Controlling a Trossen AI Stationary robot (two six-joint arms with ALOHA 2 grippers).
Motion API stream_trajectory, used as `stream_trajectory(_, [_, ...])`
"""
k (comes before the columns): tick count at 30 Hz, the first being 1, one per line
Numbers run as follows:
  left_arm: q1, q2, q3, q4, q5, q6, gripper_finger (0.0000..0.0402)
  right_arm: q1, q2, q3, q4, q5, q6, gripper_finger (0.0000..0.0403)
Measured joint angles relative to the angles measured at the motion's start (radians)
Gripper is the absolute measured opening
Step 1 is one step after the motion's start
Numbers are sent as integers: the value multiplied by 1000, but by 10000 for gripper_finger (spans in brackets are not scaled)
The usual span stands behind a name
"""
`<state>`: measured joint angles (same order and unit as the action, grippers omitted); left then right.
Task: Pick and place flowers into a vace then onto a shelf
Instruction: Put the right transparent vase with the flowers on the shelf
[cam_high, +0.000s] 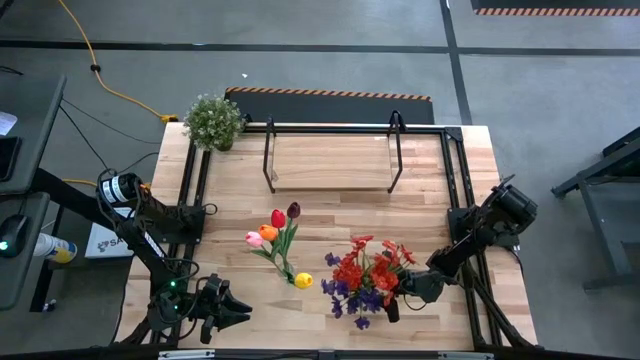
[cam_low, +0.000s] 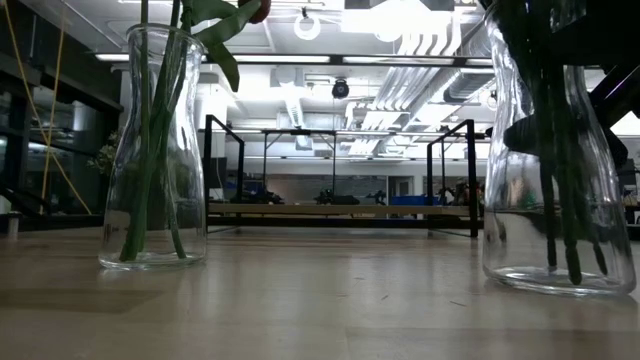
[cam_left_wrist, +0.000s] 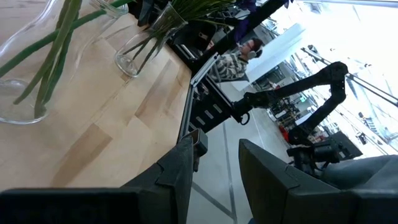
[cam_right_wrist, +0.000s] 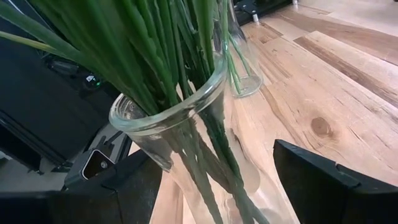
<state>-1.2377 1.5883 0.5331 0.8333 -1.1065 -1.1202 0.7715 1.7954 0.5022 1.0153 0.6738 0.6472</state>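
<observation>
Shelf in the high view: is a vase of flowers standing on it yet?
No. The shelf is bare, and both vases, the tulips and the red and purple sprays, stand on the tabletop in front of it.

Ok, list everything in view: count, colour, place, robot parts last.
tulip vase: one, clear glass, table's near middle, holding red, maroon, orange, pink and yellow tulips.
spray vase: one, clear glass, near right, holding red and purple sprays.
shelf: one, light wood on black frame, table's far side, bare.
potted plant: one, green, far-left corner.
table: one, light planks.
left gripper: dark, near-left edge, holding nothing.
right gripper: dark, open, fingers on either side of the spray vase.
</observation>
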Motion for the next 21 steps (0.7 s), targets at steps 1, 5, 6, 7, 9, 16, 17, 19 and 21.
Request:
stream_trajectory(1, [0, 0, 0, 0, 0, 0, 163, 0, 0, 0, 0, 0, 0, 291])
stream_trajectory(5, [0, 0, 0, 0, 0, 0, 163, 0, 0, 0, 0, 0, 4, 291])
stream_trajectory(6, [0, 0, 0, 0, 0, 0, 163, 0, 0, 0, 0, 0, 2, 291])
stream_trajectory(7, [0, 0, 0, 0, 0, 0, 163, 0, 0, 0, 0, 1, 2, 291])
stream_trajectory(9, [0, 0, 0, 0, 0, 0, 163, 0, 0, 0, 0, 6, 0, 291])
stream_trajectory(16, [0, 0, 0, 0, 0, 0, 163, -22, 0, 0, 1, 1, -20, 289])
stream_trajectory(17, [0, 0, 0, 0, 0, 0, 163, -25, 0, 0, 7, -1, -25, 286])
stream_trajectory(19, [0, 0, 0, 0, 0, 0, 163, -30, 0, 0, 21, -3, -35, 276])
stream_trajectory(21, [0, 0, 0, 0, 0, 0, 163, -33, 0, 0, 41, -15, -59, 261])
